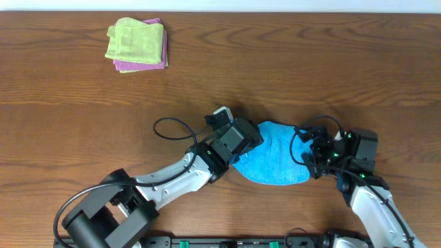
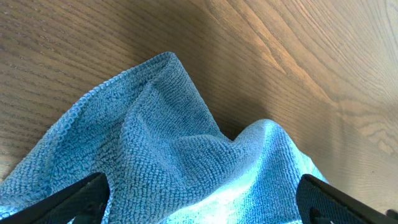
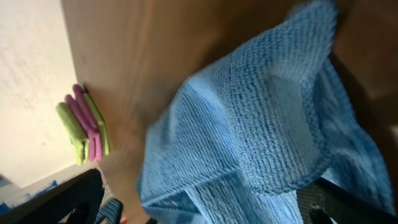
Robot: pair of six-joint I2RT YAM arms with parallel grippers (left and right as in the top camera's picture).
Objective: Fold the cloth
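- far left, back: a stack (image 1: pixel 136 45) of green and pink folded cloths is seen well apart from both arms; it is no part of the work.
- left gripper (image 1: pixel 251 141): in the overhead view it is set over the left edge of the cloth (image 1: pixel 279 162). in its wrist view the fingers (image 2: pixel 74 200) are spread to both frame edges, so the jaws are judged open, with nothing pinched. rumpled terry is seen between and beyond them.
- centre: the cloth is laid on the table (image 1: pixel 83 103) near the front edge, between the two grippers. it is bunched into ridges rather than spread flat, and no clean fold is shown yet.
- right gripper (image 1: pixel 313 153): it is placed at the cloth's right edge. its fingers (image 3: pixel 56 199) are likewise set wide apart, hence open. a raised, hemmed flap is seen between them, close to the camera; whether the flap is touched cannot be told.
- risk, left side: if the jaws are closed on a ridge, two layers may be caught and the crease carried crooked.
- risk, right side: if only the hem is caught, the soft pile may be pulled free mid-lift. if one arm is moved ahead of the other, the cloth may be dragged over the smooth wood rather than folded.
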